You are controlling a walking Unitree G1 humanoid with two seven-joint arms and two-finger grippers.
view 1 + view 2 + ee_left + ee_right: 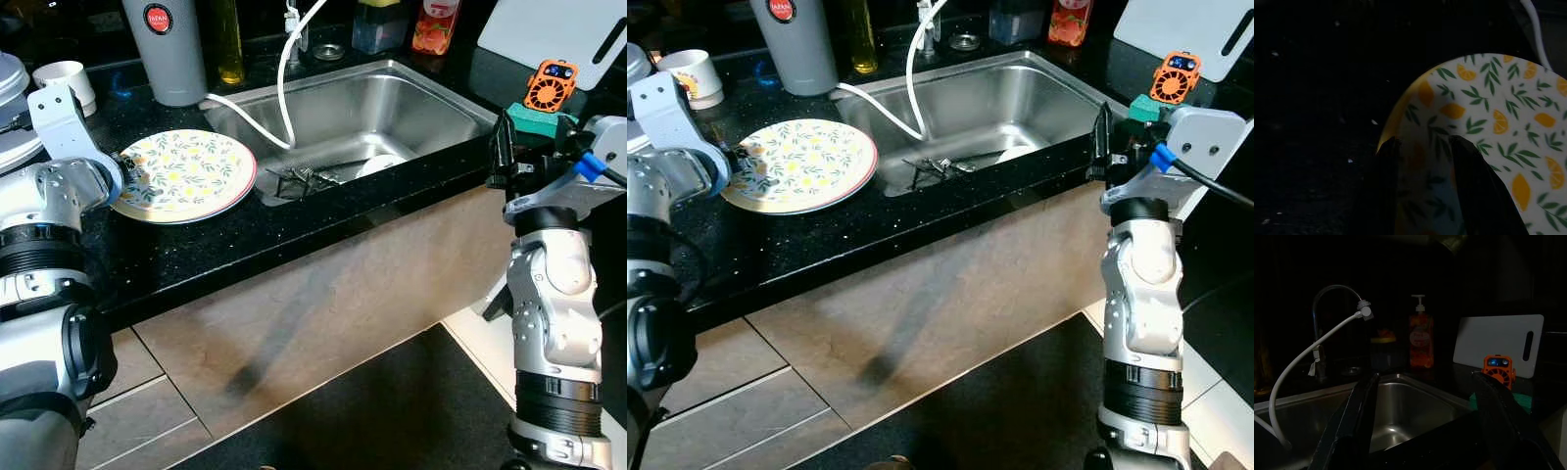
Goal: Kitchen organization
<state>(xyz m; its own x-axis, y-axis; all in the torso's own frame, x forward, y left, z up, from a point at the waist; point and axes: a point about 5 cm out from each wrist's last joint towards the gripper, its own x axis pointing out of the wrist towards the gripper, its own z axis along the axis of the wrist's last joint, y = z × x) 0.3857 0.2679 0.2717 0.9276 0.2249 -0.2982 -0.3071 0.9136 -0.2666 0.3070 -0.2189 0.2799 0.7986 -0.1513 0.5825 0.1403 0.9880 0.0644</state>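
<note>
Lemon-print plate lies flat on the black table, just left of the steel sink. Left gripper is at the plate's left rim, jaws straddling the edge with a gap; can't tell if they grip it. Right gripper hovers at the sink's right front corner, jaws spread wide, holding nothing. Cutlery lies in the basin; white hose loops into it.

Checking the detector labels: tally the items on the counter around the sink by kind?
Plates: 1, floral plate
Cups: 1, white cup
Bottles: 2, oil bottle, soap pump bottle
Flasks: 1, grey flask
Cutting boards: 1, white board
Fans: 1, orange fan
Total: 7
</note>
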